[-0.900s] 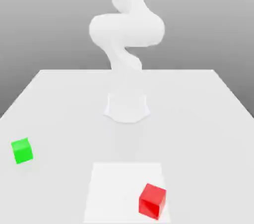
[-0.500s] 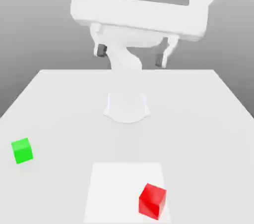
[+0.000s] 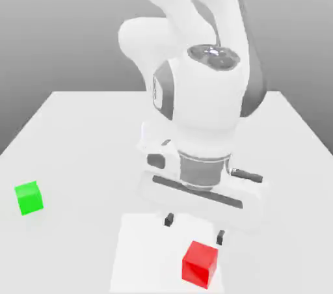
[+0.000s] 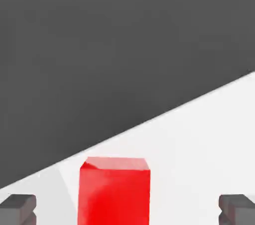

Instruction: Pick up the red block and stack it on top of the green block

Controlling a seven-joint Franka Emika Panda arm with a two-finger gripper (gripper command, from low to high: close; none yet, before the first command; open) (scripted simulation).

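Two cubes on the white table, one red, one green, well apart. Red cube sits near the table's front edge, over the exterior view's right part of a bright white square patch. It's turned at an angle to the patch, overlapping the patch's side border. Faces plain, glossy, no markings that I can see. Green cube is out toward the exterior view's left, off the patch, sitting directly on the table, also slightly rotated. Nothing on top of it.

White Panda arm reaches forward from its base, bent over the table, with dark grey trim around the wrist. Hand is spread wide, dark fingertips well apart, nothing between them in a grip. It's tilted a little in the exterior view, the side toward that view's right sitting lower. Hand is near the red cube, not gripping it. Exact height over the table I can't tell.

Hand view agrees: both dark tips show with a broad gap, the red cube between their lines of reach, closer to one tip than the other. Beyond the pale tabletop edge it's plain dark grey background.
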